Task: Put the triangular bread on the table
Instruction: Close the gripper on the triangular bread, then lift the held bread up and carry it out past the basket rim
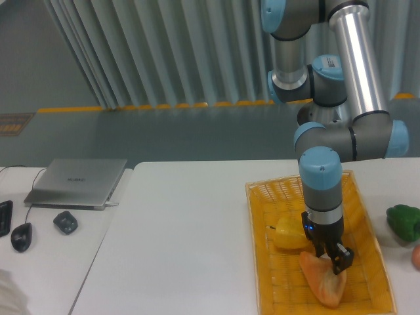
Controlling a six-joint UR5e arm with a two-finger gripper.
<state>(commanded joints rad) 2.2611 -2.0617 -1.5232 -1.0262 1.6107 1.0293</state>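
camera: gripper (330, 258) on triangular bread (323, 281), yellow pepper (291, 233) beside, in basket (262, 262).

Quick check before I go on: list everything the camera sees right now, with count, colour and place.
triangular bread: 1, orange-brown, in the basket's near end, under the tool
yellow pepper: 1, yellow, in the basket, just behind the bread
basket: 1, yellow wicker, right part of the table
table: 1, white, centre and right
green pepper: 1, green, on the table right of the basket
reddish item: 1, cut off by the right edge, kind unclear
laptop: 1, silver, closed, on the left desk
mouse: 1, black, left desk
small dark object: 1, beside the mouse
arm: 1, silver and blue, above the basket
tool: 1, black, at the bread; grip state not readable
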